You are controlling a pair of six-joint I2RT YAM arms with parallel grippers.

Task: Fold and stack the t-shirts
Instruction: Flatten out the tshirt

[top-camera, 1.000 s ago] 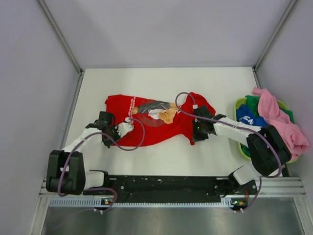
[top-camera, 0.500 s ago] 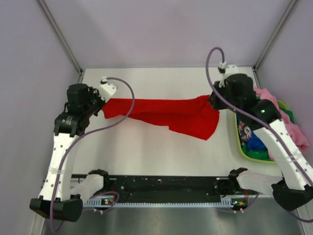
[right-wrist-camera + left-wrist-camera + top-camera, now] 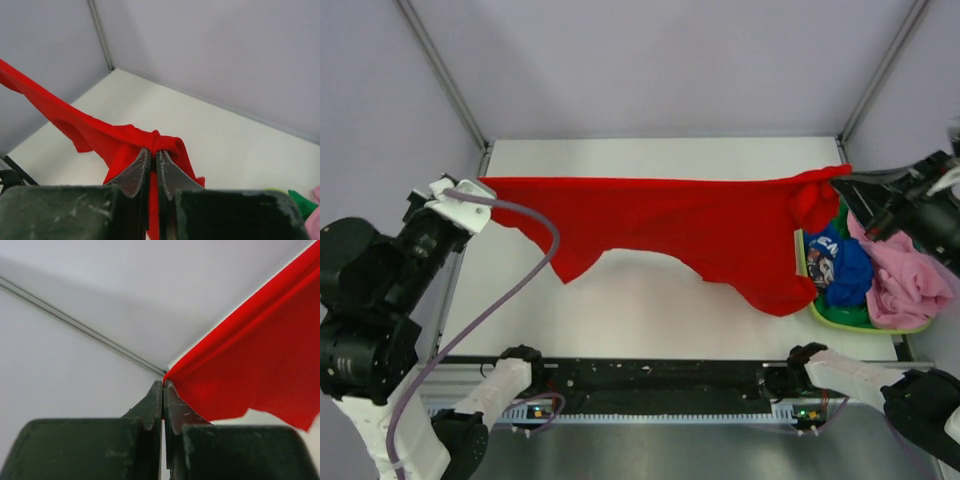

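Note:
The red t-shirt [image 3: 680,220] hangs stretched in the air across the table, its plain side to the camera. My left gripper [image 3: 480,185] is shut on its left end, high at the table's left side; the pinch shows in the left wrist view [image 3: 163,385], with the red cloth [image 3: 260,360] running off to the right. My right gripper [image 3: 838,175] is shut on the bunched right end, above the basket; in the right wrist view [image 3: 153,151] the cloth [image 3: 100,137] trails to the left. A blue t-shirt [image 3: 837,262], a pink one [image 3: 905,280] and a dark green one [image 3: 837,215] lie in the basket.
The lime-green basket [image 3: 845,320] stands at the table's right edge. The white table [image 3: 640,320] lies under the hanging shirt. Grey walls with metal posts close in the left, right and back.
Both arms have risen and spread apart, lifting the red shirt off the table and stretching it wide; it now spans from the left edge to above the basket.

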